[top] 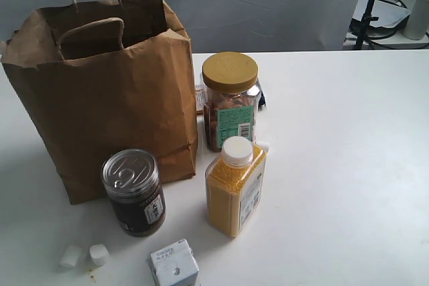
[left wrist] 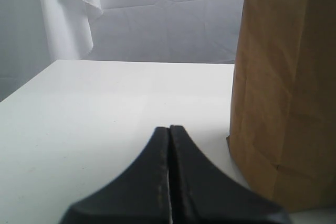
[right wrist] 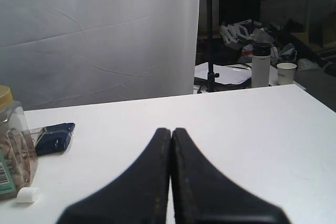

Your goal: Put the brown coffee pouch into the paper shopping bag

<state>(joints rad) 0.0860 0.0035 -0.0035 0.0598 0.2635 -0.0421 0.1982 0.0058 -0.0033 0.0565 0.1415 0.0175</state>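
The paper shopping bag (top: 100,98) stands upright and open at the left of the white table, its twisted handles up. The left wrist view shows one wrinkled side wall of the bag (left wrist: 286,77). The brown coffee pouch shows in no view. My left gripper (left wrist: 169,128) is shut with nothing in it, high over the table beside the bag. My right gripper (right wrist: 171,129) is also shut and empty, over bare table. Neither gripper appears in the exterior view.
A clear jar with a yellow lid (top: 230,102) stands beside the bag, a dark blue packet (right wrist: 55,136) behind it. In front are a yellow-grain bottle (top: 234,185), a dark can (top: 134,192), a white carton (top: 174,269) and two small white pieces (top: 84,256).
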